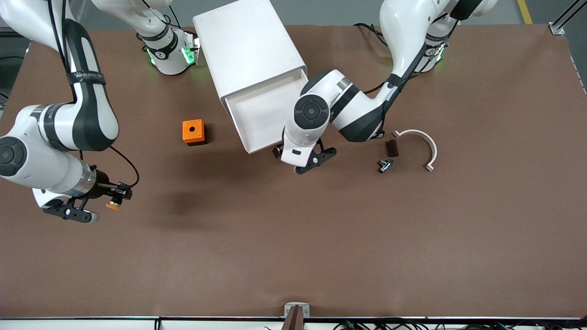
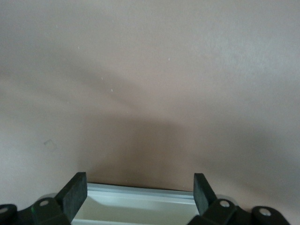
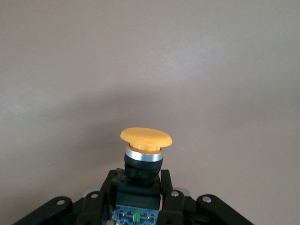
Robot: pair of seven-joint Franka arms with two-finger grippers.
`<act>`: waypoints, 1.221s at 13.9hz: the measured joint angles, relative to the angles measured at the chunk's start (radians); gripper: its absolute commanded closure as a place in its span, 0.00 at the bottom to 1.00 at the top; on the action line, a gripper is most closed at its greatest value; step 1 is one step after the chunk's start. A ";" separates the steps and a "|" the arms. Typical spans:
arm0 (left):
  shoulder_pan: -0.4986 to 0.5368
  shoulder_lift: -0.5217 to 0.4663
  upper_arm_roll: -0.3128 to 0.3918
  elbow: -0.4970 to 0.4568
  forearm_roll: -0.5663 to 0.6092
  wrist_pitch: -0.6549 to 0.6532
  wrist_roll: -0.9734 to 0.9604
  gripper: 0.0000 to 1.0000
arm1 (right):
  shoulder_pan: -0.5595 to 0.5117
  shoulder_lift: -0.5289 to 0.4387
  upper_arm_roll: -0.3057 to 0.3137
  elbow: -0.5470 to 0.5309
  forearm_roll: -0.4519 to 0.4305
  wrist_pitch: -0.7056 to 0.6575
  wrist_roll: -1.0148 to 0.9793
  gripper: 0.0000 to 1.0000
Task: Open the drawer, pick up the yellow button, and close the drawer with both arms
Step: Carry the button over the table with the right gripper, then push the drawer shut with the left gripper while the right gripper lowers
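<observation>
The button point(image 3: 145, 154) looks small, light and rigid; the right gripper point(image 1: 114, 198) fingers pinch its black body, orange cap outward, above bare tabletop point(image 1: 321, 238). The drawer point(image 1: 263, 117) stands pulled out; the left gripper point(image 2: 139, 192), fingers spread wide, is at its front edge, probably ready to push
</observation>
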 measured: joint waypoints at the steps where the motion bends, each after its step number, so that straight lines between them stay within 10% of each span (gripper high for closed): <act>1: -0.011 0.000 0.000 0.000 0.001 0.000 -0.007 0.00 | -0.019 0.015 0.000 -0.006 0.000 0.024 -0.038 0.99; 17: -0.105 0.000 -0.031 -0.025 -0.173 -0.091 -0.115 0.00 | -0.078 0.189 0.026 -0.204 0.000 0.466 -0.244 0.99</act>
